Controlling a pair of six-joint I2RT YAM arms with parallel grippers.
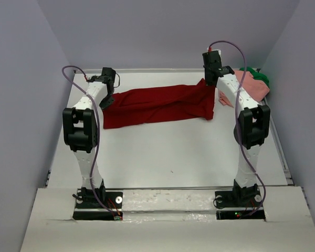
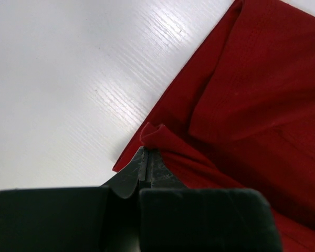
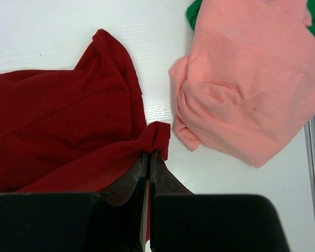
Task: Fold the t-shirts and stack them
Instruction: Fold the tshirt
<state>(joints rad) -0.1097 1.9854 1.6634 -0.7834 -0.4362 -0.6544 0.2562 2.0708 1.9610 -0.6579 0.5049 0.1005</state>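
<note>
Left tool (image 2: 148, 157), right tool (image 3: 149, 157): each tight on one end of long, creased dark red t-shirt (image 1: 157, 105).

A white, faintly grained table (image 1: 168, 157) stands between plain grey walls (image 1: 21, 79); a pale raised lip (image 1: 282, 152) runs along its right edge.

Far half of the counter (image 1: 168, 157): the middle t-shirt (image 1: 157, 105) lies stretched left to right between the two arms.
Left end: the left tool (image 1: 108, 101) grips a fold at that shirt's edge.
Right end: the right tool (image 1: 209, 83) grips a fold at its far corner.
Far right corner: the corner t-shirt (image 1: 252, 86) lies right of the middle t-shirt, a strip of counter between them.
Behind it: the hindmost t-shirt (image 1: 261, 79) lies partly under the corner t-shirt.
</note>
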